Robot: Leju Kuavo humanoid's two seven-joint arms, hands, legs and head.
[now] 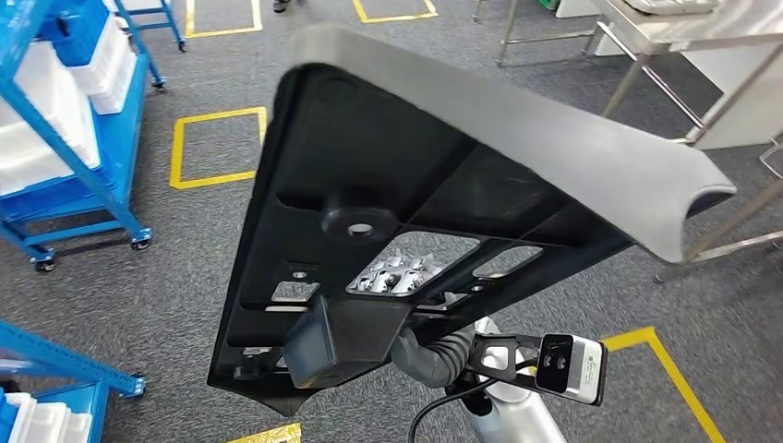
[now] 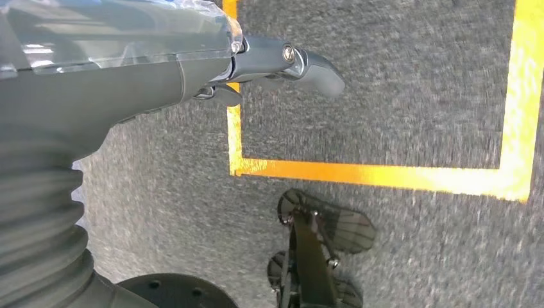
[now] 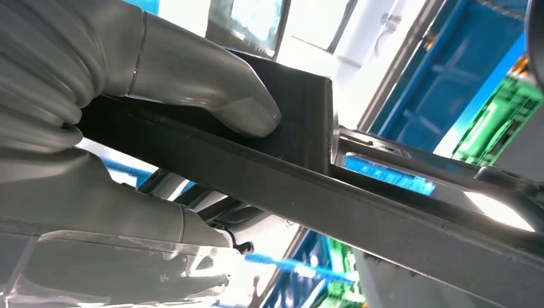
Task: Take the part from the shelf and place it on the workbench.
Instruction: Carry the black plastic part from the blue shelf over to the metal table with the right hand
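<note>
A large flat black plastic part point(image 1: 369, 157) with a grey padded edge point(image 1: 572, 157) is held up, tilted, in front of me in the head view. My right hand point(image 1: 402, 275) grips it from underneath, and its fingers show through the part's cutouts. In the right wrist view the thick grey thumb point(image 3: 212, 96) presses on a black block of the part point(image 3: 308, 167), with the other fingers point(image 3: 115, 218) clamped on the opposite side. My left hand point(image 2: 282, 64) hangs over the carpet holding nothing, its thumb stretched out.
Blue wheeled shelves with white bins point(image 1: 55, 120) stand at the left, and another blue rack point(image 1: 55, 369) at the lower left. A metal-framed workbench point(image 1: 665, 37) is at the upper right. Yellow tape squares point(image 1: 217, 148) mark the grey carpet.
</note>
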